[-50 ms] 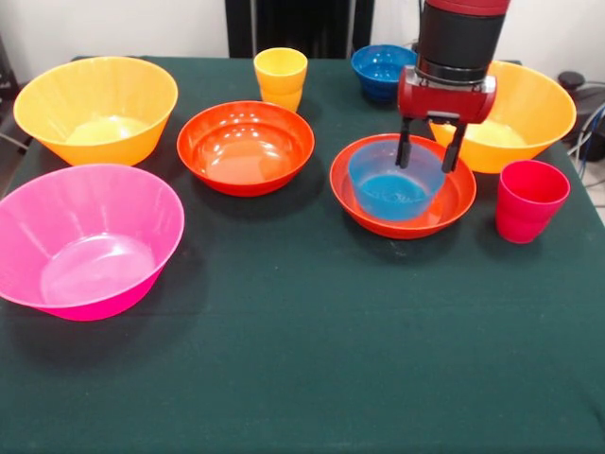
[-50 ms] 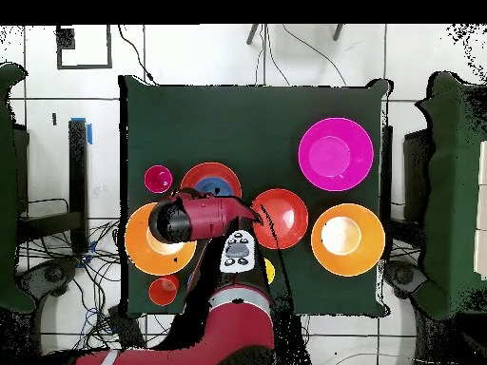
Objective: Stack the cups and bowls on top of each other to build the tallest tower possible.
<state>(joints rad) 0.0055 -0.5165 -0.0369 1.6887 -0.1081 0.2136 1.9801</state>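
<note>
Gripper [image 1: 430,156] over nested bowls

Fingers spread, straddling the far rim of the translucent blue bowl [image 1: 397,184], apparently not clamping it. This rounded bowl sits inside a shallow glossy red bowl [image 1: 350,184] on the green cloth [image 1: 302,359].

You get bright, even light from above: soft shadows pool beside the pink bowl [image 1: 87,238], and glossy glare streaks the red-orange bowl [image 1: 246,147]. Focus stays reasonably sharp.
</note>
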